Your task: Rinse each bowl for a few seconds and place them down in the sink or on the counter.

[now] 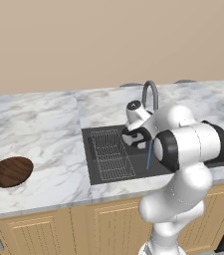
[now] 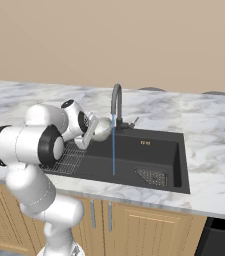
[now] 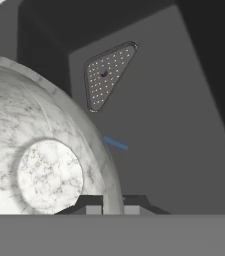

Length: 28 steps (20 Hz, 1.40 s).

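My gripper point(image 2: 90, 131) is shut on the rim of the small white-grey speckled bowl point(image 2: 102, 128) and holds it tilted above the black sink point(image 2: 134, 155), just left of the faucet point(image 2: 116, 100). A thin blue water stream point(image 2: 113, 145) falls close beside the bowl's edge. In the hand view the bowl point(image 3: 34, 150) shows its round base, with the rim between my gripper point(image 3: 111, 207) tips. The wide dark brown bowl point(image 1: 11, 171) lies on the counter point(image 1: 34, 124), far left of the sink point(image 1: 98, 132). In the left base view my gripper point(image 1: 133, 137) is partly hidden by the arm.
A wire rack point(image 1: 111, 154) lies in the left half of the basin. The perforated drain point(image 2: 152, 176) sits at the basin's near right; it also appears in the hand view as the drain point(image 3: 106, 75). Marble counter point(image 2: 209, 130) stretches on both sides, over wooden cabinet doors point(image 1: 39, 231).
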Motion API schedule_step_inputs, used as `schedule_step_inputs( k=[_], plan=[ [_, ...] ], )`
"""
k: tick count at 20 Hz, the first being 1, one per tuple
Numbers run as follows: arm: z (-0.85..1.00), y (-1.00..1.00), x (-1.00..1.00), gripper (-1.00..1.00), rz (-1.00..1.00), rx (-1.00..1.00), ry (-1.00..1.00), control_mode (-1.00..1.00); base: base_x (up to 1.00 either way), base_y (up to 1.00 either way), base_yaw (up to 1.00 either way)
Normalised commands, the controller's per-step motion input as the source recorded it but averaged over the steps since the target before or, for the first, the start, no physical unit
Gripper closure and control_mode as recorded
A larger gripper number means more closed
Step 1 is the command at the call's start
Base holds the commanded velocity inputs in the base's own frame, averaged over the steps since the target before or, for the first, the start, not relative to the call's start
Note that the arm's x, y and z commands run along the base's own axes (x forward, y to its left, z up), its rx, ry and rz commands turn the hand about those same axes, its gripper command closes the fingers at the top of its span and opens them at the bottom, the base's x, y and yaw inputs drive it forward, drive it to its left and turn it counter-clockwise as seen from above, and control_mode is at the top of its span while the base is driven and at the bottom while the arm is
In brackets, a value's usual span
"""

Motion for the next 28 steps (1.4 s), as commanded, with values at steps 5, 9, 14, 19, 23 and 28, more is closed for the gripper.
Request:
schedule_step_inputs(
  k=[5,9,14,19,23,28],
  plan=[
    [0.00,0.53,-0.17,1.00,0.00,0.00,-0.04,-1.00,0.00,0.00,0.00],
    [0.01,0.49,-0.11,1.00,0.00,0.00,-0.03,-1.00,0.00,0.00,0.00],
    [0.03,0.48,-0.02,1.00,0.02,0.01,0.00,-1.00,0.00,0.00,0.00],
    [0.01,0.46,0.00,1.00,0.06,0.03,0.03,-1.00,0.00,0.00,0.00],
    [0.01,0.45,0.03,1.00,0.07,0.03,0.02,-1.00,0.00,0.00,0.00],
    [0.00,0.46,0.05,1.00,0.07,0.01,0.02,-1.00,0.00,0.00,0.00]
  ],
)
